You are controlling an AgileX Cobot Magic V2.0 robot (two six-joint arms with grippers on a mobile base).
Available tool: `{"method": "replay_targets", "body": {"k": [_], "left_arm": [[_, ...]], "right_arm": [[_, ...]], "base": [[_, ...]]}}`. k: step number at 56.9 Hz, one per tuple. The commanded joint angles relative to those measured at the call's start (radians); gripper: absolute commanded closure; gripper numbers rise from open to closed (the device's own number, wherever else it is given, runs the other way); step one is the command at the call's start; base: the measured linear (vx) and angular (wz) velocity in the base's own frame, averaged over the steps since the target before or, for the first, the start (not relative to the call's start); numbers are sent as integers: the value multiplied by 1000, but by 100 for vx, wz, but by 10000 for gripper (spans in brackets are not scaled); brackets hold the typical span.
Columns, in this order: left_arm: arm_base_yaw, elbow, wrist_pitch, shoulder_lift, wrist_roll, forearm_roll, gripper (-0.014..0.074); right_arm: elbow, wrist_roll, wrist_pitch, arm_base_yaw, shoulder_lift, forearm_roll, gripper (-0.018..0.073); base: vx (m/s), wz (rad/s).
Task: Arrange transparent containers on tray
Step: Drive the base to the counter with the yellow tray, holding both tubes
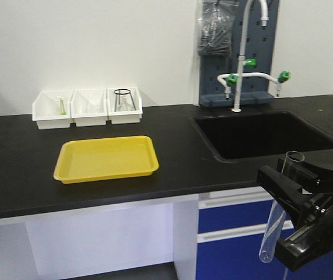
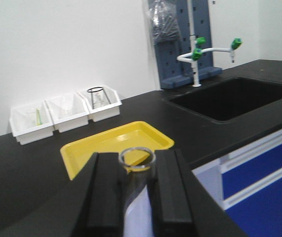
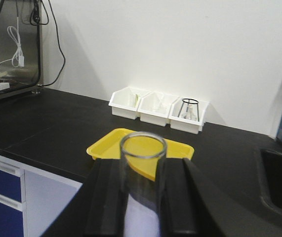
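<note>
1. In the left wrist view, the left hand fills the bottom centre of the frame. Its two black fingers are drawn in close and press a test tube from either side.
2. That tube's open rim points towards the yellow tray, which lies on the black table just past the fingertips in the frame. The tube is held in the air, not on the tray.
3. In the right wrist view, the right hand is posed the same way. Its fingers are narrowed onto a second test tube, whose rim faces the tray at mid-frame.
4. In the front view, a black hand sits at the lower right of the frame, off the table's front edge and before the blue drawer fronts. It belongs to the right arm.
5. It is tilted and clamped on a clear tube that leans, rim at the upper right and rounded bottom at the lower left. This tube is well apart from the tray at the centre left.
6. Three white bins stand in a row against the wall at the upper left, beyond the tray, and the sink is sunk into the table at the right.
</note>
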Motion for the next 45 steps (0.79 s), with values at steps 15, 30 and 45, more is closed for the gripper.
{"method": "replay_targets", "body": {"k": [15, 30, 45], "left_arm": [[-5, -29, -70, 4, -10, -11, 603], [-5, -29, -70, 4, -10, -11, 603], [-5, -29, -70, 4, -10, -11, 603]], "right_arm": [[-30, -1, -57, -3, -13, 9, 572], [-30, -1, -57, -3, -13, 9, 572], [-30, -1, -57, -3, -13, 9, 572]], "base": [[30, 20], [37, 11], [41, 16]]}}
